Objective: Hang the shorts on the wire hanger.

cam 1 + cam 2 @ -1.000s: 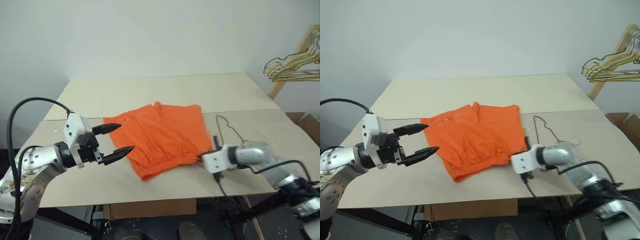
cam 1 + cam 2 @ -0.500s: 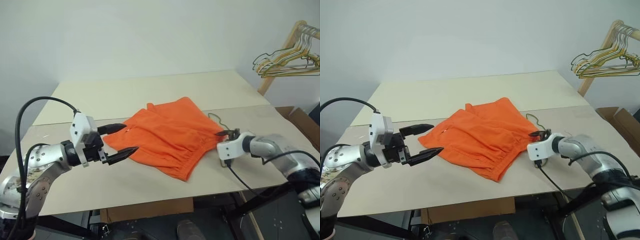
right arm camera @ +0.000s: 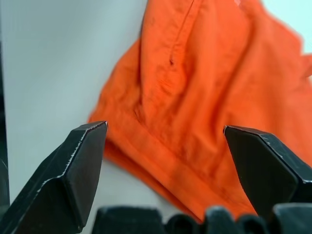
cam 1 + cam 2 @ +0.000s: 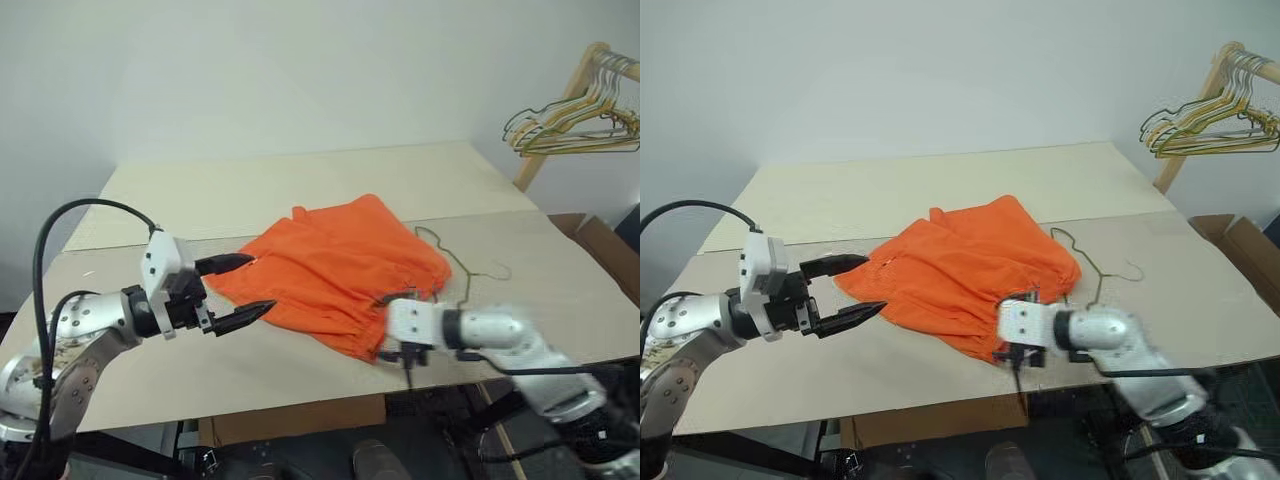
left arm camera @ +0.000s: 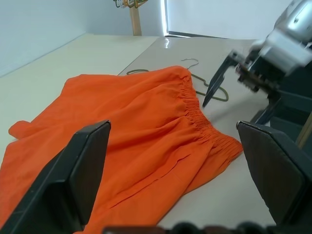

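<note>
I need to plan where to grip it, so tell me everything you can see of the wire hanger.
The wire hanger is thin, dull grey-olive metal wire, bent into a triangle with a curved hook. It lies flat on the table, beside the orange shorts on the robot's right. Its hook end points away from the shorts, and part of the wire runs in under the fabric's edge. Neither end effector touches it.

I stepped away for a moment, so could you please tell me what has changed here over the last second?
The right gripper let go of the wire hanger, opened, and swung left to the near waistband corner of the shorts. The shorts were dragged and turned on the table; the hanger's hook now lies clear beside them. The left gripper stayed open near the shorts' left edge.
</note>
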Controlling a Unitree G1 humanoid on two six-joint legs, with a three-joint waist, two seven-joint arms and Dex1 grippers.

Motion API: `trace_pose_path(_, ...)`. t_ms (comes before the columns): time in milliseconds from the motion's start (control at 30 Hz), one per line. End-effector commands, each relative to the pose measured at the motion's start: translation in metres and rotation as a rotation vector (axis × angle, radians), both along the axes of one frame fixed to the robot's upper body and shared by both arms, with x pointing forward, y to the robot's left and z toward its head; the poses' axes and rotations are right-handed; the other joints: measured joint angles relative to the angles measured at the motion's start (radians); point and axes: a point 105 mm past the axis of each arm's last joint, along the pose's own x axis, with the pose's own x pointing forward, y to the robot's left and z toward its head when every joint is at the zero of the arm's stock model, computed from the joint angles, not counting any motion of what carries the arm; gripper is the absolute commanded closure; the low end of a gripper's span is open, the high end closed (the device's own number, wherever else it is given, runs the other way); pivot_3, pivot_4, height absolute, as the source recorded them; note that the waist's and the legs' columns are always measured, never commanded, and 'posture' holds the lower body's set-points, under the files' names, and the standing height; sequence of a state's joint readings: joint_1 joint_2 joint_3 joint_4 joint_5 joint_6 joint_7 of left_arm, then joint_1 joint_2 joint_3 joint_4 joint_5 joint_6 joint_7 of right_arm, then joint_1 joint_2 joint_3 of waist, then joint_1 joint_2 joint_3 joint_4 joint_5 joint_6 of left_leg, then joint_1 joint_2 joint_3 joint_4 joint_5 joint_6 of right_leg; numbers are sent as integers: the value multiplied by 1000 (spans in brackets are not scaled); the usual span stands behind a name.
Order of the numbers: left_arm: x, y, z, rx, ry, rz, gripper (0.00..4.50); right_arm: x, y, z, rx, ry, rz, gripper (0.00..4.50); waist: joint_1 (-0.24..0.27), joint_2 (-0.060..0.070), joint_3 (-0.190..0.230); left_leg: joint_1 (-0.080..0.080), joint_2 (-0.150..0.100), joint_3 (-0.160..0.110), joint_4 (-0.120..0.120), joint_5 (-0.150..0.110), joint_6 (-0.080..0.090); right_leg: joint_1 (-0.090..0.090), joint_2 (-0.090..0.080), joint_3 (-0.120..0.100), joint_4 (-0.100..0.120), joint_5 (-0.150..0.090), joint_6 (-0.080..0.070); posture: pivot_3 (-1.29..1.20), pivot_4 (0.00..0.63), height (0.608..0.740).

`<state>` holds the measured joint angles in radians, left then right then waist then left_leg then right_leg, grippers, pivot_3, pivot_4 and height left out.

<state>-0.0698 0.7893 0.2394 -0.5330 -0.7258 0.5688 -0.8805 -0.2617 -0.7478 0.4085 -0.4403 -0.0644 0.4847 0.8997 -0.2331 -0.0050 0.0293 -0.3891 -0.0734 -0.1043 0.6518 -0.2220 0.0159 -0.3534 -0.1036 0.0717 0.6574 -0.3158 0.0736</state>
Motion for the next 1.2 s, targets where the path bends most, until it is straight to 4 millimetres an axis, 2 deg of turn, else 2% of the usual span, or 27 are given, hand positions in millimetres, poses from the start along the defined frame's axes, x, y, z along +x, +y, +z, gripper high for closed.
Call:
trace_pose_path(33,-2,-1,8,12,-47,-12,0,6,10,0,-42,18,-73,66,7,0,0,0,0,0,0,0,0,0,0,0,0,0,0,-261,16,740)
trace_pose_path(233,-3,-1,7,13,-49,-10,0,18,12,-16,-210,-52,-139,66,20,0,0,2,0,0,0,0,0,-2,0,-1,0,0,0,-249,8,740)
trace_pose_path(333,-3,0,7,13,-50,-5,0,21,9,-14,-228,-78,-155,613,25,0,0,2,0,0,0,0,0,-2,0,-1,0,0,-1,-246,6,740)
trace_pose_path(700,-1,1,-1,63,-68,13,0,29,-17,-6,-346,-206,-142,4369,27,0,0,2,0,0,0,0,0,-2,0,-1,0,0,-1,-247,0,740)
trace_pose_path(833,5,6,-15,187,-91,21,0,31,-21,4,-320,-260,-76,4456,26,0,0,2,0,0,0,0,0,-1,0,-1,0,0,-1,-261,0,740)
trace_pose_path(1000,24,30,-49,488,-159,31,0,15,-24,24,-225,-334,183,4456,24,1,0,3,-1,0,0,0,0,-1,0,-2,-1,0,-1,-272,0,740)
trace_pose_path(1133,40,46,-76,755,-281,-33,0,3,-36,29,-187,-282,235,4456,23,0,0,2,0,0,0,0,0,0,0,-2,-1,0,-1,-282,0,740)
trace_pose_path(1200,46,49,-88,832,-316,-72,0,2,-39,33,-169,-281,245,4456,22,0,0,2,0,0,0,0,0,0,-1,-2,-1,0,-1,-289,0,740)
